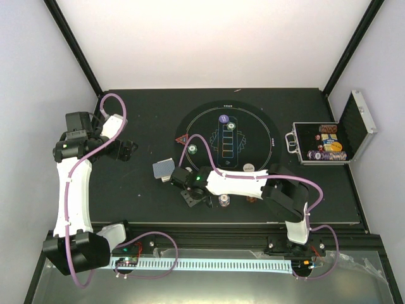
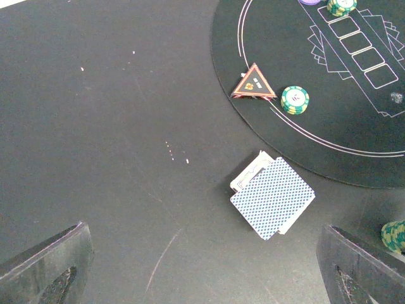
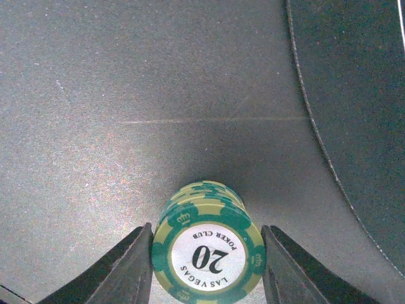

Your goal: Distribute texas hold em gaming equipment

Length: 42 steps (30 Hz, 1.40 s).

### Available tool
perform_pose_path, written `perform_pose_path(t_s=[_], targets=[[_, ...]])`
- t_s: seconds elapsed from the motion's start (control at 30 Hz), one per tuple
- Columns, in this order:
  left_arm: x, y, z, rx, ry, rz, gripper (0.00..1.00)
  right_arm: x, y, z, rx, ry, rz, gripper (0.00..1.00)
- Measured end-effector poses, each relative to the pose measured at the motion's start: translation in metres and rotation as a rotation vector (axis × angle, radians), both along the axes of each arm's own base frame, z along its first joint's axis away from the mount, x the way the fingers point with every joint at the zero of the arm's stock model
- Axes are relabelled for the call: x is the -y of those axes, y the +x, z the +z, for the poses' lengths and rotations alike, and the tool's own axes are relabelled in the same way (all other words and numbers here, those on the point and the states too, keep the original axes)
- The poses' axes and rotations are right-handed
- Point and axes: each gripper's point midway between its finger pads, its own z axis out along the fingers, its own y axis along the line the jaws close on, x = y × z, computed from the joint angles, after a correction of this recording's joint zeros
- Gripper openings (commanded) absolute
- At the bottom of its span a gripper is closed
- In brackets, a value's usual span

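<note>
My right gripper (image 3: 207, 266) is shut on a short stack of green poker chips (image 3: 207, 250) marked 20, one finger against each side. The stack stands on the table just off the mat's edge (image 3: 354, 95). From the top view this gripper (image 1: 190, 196) sits left of a pale chip (image 1: 224, 201) and a red one (image 1: 251, 199). A deck of blue-backed cards (image 2: 273, 197) (image 1: 163, 169) lies beside the mat. On the mat are a red triangle marker (image 2: 253, 83), a green chip stack (image 2: 295, 99) and a purple button (image 1: 223, 118). My left gripper (image 2: 205, 278) (image 1: 126, 150) hangs open above bare table.
The large round black mat (image 1: 266, 126) fills the table's middle, with a white button (image 1: 249, 168) near its front edge. An open silver case (image 1: 326, 144) with chips stands at the right. Pale walls close the table at the back corners.
</note>
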Motion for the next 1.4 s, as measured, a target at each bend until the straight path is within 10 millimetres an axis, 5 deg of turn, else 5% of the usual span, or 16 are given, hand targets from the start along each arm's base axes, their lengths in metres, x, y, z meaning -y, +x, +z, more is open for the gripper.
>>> perform_pose_path(t_s=[0.3, 0.67, 0.83, 1.07, 1.4], targets=[[0.0, 0.0, 0.0, 0.001, 0.001, 0.001, 0.99, -0.001, 0.001, 0.0, 0.002, 0.006, 0.0, 0.36], [-0.002, -0.002, 0.003, 0.013, 0.007, 0.007, 0.99, 0.004, 0.006, 0.002, 0.027, -0.017, -0.004, 0.08], [-0.004, -0.002, 0.003, 0.014, 0.009, 0.011, 0.99, 0.015, 0.024, 0.026, 0.07, 0.014, -0.052, 0.06], [-0.004, -0.002, 0.003, 0.014, 0.011, 0.012, 0.99, 0.06, 0.07, 0.069, 0.139, 0.087, -0.195, 0.07], [-0.004, -0.002, 0.004, 0.016, 0.012, 0.012, 0.99, 0.166, 0.118, 0.012, 0.069, -0.059, -0.417, 0.07]])
